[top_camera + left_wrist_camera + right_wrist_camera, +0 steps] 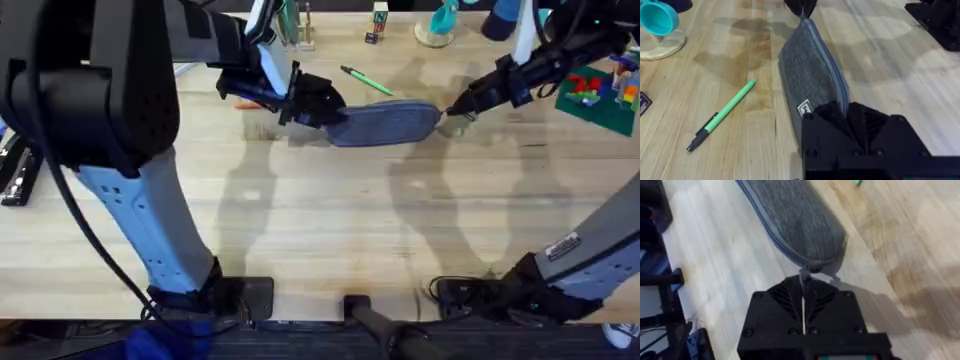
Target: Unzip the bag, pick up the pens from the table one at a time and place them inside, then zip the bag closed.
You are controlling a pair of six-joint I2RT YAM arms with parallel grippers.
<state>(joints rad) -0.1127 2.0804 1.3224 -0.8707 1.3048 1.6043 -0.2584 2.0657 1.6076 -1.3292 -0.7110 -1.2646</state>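
The grey-blue bag (385, 122) lies across the far middle of the table (330, 230), and its zipper looks closed along the stretch I can see. My left gripper (322, 105) is shut on the bag's left end; in the left wrist view the black fingers (832, 115) clamp the fabric (807, 70). My right gripper (457, 108) is shut on the zipper pull at the right end (803, 277). The green pen (367, 80) lies just behind the bag (722, 115). A sliver of the orange pen (248, 104) shows left of the left gripper, mostly hidden by the arm.
A teal cup on a wooden disc (437, 25) and small items (300, 30) stand along the back edge. Coloured toy blocks on a green plate (598, 88) sit at the far right. Bare wood stretches in front of the bag.
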